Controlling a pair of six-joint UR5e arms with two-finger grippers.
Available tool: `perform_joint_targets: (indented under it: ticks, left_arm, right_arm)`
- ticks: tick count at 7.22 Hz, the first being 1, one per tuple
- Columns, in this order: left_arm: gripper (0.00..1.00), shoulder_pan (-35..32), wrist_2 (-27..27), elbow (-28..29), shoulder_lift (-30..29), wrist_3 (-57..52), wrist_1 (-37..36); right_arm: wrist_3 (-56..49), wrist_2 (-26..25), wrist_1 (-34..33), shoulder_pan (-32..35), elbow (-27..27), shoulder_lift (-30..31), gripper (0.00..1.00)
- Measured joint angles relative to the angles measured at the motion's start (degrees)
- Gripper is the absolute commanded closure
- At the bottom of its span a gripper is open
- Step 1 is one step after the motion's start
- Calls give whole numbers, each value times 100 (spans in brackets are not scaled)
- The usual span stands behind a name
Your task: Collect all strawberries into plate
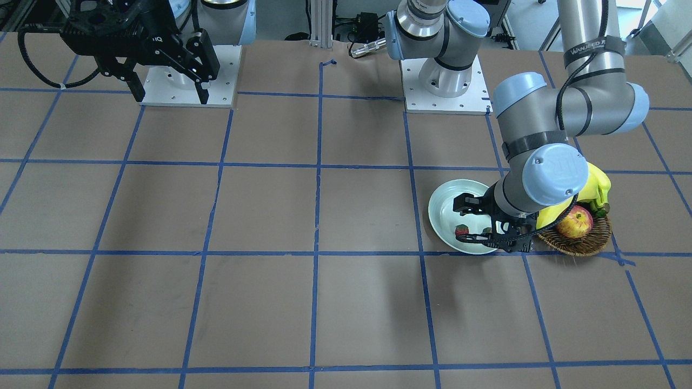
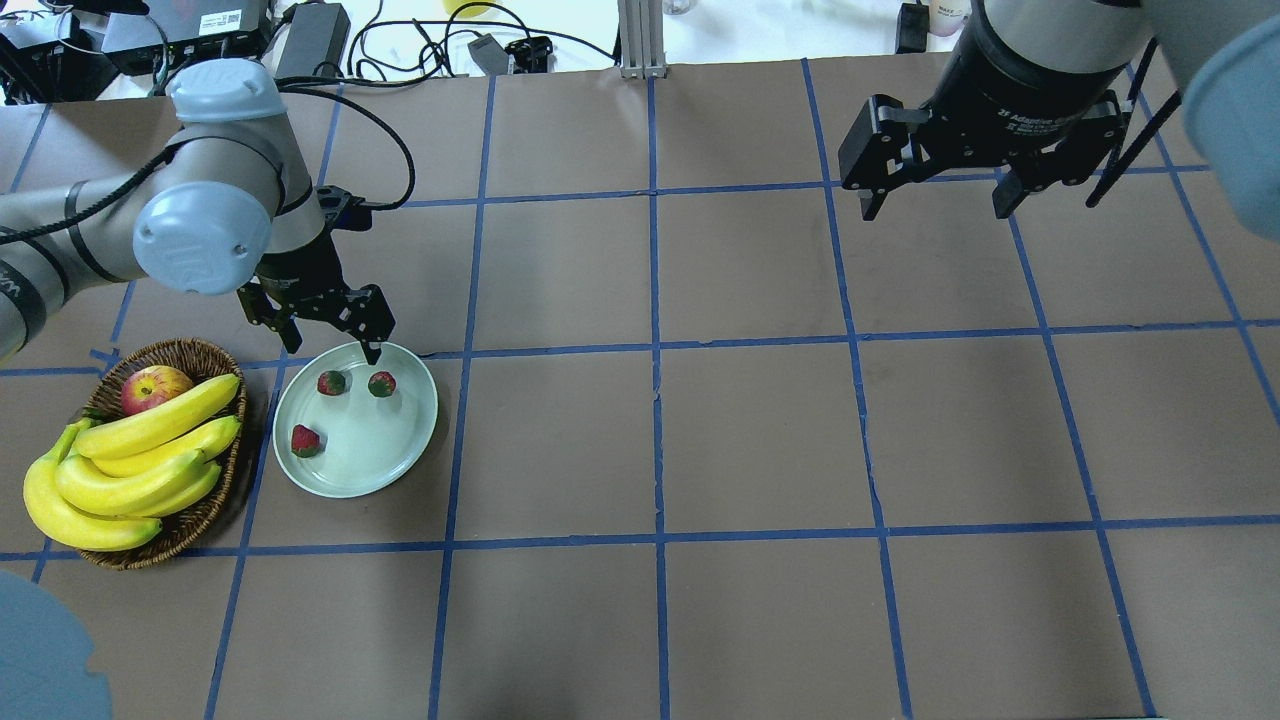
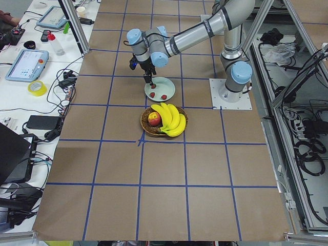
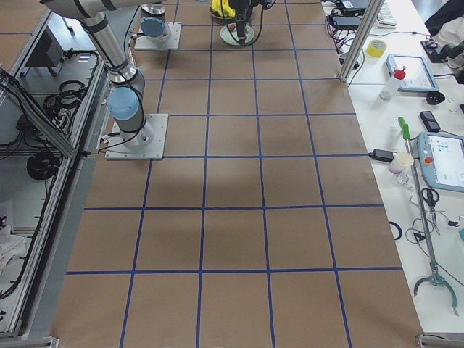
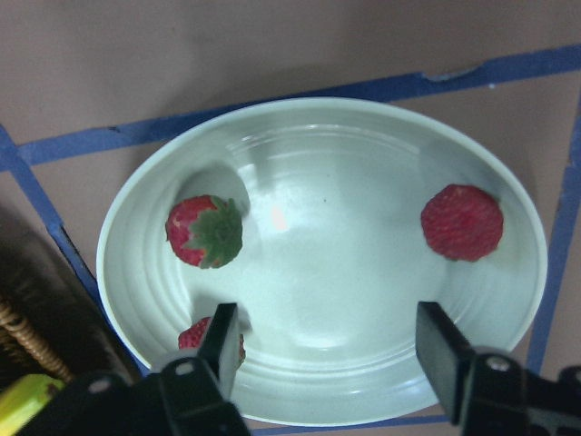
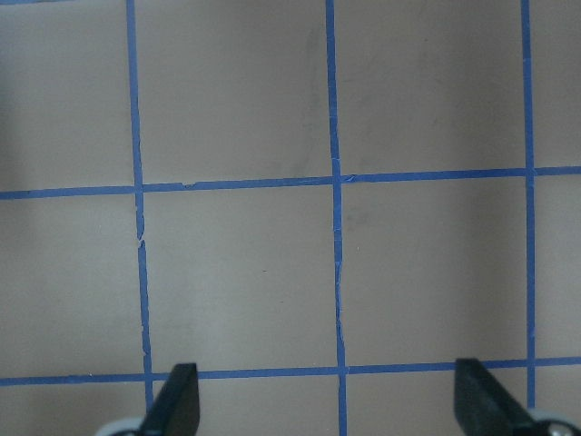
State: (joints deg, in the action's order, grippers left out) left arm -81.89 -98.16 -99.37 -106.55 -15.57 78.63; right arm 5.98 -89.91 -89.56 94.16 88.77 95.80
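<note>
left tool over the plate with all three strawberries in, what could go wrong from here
1. The open left tool hangs well above the plate, with both fingers clear of the strawberries. Dropping low and then moving sideways could knock a berry out.
2. The fingers are also well above the plate's rim, but a low drag might catch it and shift or tip the plate.

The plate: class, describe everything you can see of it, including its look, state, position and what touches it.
The plate is round, shallow and pale mint-white, with a raised rim and faint concentric rings. It looks glossy, like ceramic or plastic. It lies flat on the brown table, its far edge over a blue tape line, beside the wicker basket but apart from it. Three strawberries rest inside. The open left gripper hangs over its far edge, gripping nothing.
</note>
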Motion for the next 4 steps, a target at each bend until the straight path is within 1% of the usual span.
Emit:
perform_joint_targets:
  ticks: [2, 4]
  left_arm:
    - [0, -31, 56, 761, 353, 300, 720]
    - [0, -70, 276, 1474, 705, 506, 1194]
  right_arm:
    - [0, 0, 0, 1, 0, 0, 0]
    - [0, -2, 0, 0, 0, -2, 0]
